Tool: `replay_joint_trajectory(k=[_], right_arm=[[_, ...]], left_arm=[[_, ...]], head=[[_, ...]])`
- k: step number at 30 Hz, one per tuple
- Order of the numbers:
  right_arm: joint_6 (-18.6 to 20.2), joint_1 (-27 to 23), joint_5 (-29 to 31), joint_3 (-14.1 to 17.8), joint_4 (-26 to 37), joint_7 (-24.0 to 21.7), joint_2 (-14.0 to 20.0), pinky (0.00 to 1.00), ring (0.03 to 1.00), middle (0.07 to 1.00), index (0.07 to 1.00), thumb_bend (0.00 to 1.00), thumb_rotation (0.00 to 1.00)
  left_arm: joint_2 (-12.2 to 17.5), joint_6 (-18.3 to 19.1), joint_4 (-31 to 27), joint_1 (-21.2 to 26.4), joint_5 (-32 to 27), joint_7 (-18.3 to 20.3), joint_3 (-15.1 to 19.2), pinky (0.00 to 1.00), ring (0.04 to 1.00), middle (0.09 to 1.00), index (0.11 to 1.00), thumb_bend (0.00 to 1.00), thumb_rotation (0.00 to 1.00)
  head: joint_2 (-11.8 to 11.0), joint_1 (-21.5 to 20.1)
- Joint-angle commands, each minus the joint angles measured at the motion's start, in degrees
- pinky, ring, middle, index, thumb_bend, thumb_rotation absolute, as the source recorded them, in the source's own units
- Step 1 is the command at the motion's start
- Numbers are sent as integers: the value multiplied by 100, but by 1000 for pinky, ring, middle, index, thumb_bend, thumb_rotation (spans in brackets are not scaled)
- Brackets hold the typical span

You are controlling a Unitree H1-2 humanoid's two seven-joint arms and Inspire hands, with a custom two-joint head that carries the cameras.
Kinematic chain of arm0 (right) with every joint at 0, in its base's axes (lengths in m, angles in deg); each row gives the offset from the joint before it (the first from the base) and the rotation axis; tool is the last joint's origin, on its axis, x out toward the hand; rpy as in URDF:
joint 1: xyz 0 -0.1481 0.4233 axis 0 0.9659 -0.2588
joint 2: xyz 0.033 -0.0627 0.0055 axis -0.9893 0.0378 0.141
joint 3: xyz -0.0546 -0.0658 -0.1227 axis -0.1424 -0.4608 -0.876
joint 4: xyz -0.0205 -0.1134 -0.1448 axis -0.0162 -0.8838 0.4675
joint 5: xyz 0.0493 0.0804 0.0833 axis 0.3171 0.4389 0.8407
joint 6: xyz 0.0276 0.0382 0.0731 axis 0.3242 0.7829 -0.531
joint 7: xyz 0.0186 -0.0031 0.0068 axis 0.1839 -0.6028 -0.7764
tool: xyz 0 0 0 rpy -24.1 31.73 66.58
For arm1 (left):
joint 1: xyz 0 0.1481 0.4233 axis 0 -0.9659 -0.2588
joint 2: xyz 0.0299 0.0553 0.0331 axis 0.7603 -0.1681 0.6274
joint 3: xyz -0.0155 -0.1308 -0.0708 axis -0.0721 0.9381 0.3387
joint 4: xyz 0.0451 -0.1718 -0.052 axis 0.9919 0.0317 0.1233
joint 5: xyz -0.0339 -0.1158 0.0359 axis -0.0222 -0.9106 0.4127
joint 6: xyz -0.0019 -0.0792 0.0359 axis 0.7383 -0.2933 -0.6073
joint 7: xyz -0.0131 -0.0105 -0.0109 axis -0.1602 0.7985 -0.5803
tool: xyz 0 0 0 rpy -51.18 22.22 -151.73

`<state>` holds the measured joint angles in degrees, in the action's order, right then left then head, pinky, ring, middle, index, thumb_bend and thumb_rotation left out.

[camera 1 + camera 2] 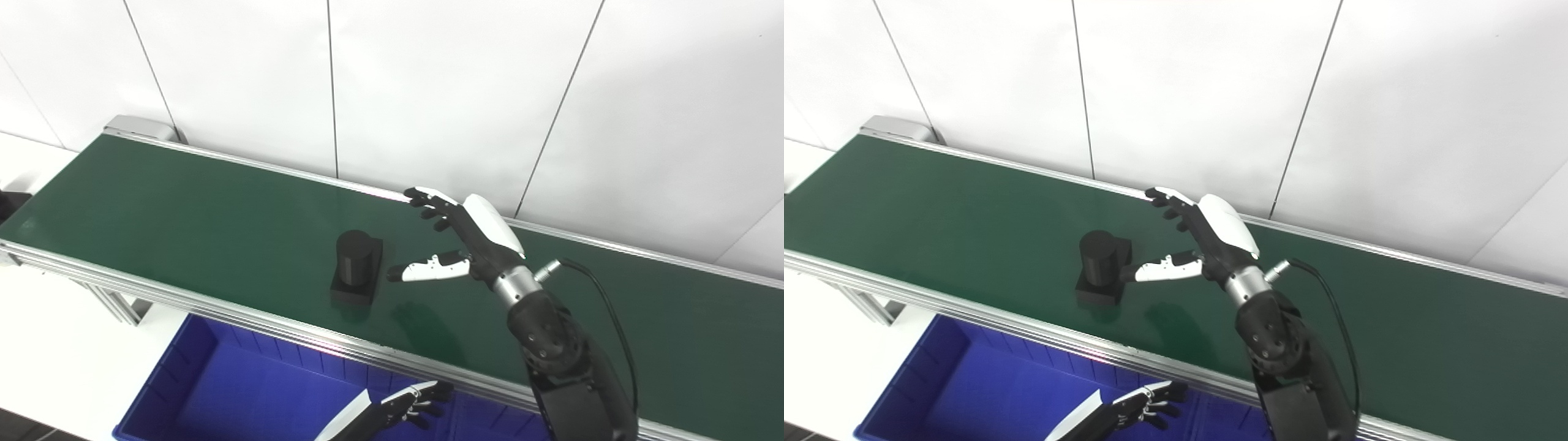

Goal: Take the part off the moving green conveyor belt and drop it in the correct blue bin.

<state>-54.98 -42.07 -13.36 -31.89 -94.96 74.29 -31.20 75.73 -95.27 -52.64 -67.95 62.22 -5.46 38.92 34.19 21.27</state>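
White wall panels rise just behind the long green conveyor belt (184,208), which has aluminium rails along both long edges. On it, nearer the front edge, sits the black part (357,267), an upright cylinder on a square base, with open belt on every side. Just beside it, the right hand (460,242) hovers spread wide, holding nothing, thumb toward the part. Below the front rail, the left hand (407,405) hangs loosely curled, empty, over the blue plastic bin (184,367).
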Motion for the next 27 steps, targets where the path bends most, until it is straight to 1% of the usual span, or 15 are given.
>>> replay_joint_trajectory(k=[1, 2, 4, 6, 14, 18, 21, 24, 27], right_arm=[[-117, -285, -40, -24, 22, 129, -161, 697, 796, 848, 867, 940, 452], [-128, -321, -91, -58, -81, 160, -187, 696, 796, 849, 867, 940, 453], [-161, -377, -168, -110, -253, 214, -224, 697, 796, 847, 867, 941, 459], [-200, -422, -215, -155, -402, 273, -247, 718, 807, 850, 867, 938, 457], [-229, -554, -340, -314, -822, 368, -377, 731, 828, 868, 873, 939, 446], [-229, -587, -406, -421, -993, 391, -448, 735, 835, 867, 871, 947, 437], [-214, -596, -398, -465, -1166, 411, -521, 731, 836, 865, 871, 950, 393], [-235, -556, -352, -449, -1271, 450, -589, 651, 769, 827, 853, 909, 296], [-263, -513, -299, -444, -1391, 499, -660, 604, 730, 805, 832, 884, 241]], left_arm=[[-41, -145, -78, 8, -109, -35, -20, 699, 796, 870, 901, 948, 153], [-40, -151, -69, 14, -101, -42, -24, 696, 794, 870, 902, 948, 154], [-40, -146, -68, 25, -107, -35, -38, 721, 800, 865, 900, 949, 155], [-48, -137, -68, 35, -136, -23, -56, 749, 812, 866, 897, 946, 135], [-88, -181, -53, 28, -122, -50, -112, 786, 826, 866, 885, 962, 116], [-102, -173, -62, 26, -103, -44, -139, 790, 829, 867, 888, 962, 125], [-125, -224, -46, 9, -28, -86, -136, 782, 823, 864, 886, 969, 133], [-129, -212, -72, -4, 13, -84, -133, 776, 824, 870, 889, 972, 143], [-129, -215, -97, -10, 16, -72, -135, 775, 823, 869, 889, 972, 149]], head=[[4, 9], [4, 9], [8, 40], [4, 64], [27, 105], [47, 132], [66, 171], [71, 173], [90, 181]])
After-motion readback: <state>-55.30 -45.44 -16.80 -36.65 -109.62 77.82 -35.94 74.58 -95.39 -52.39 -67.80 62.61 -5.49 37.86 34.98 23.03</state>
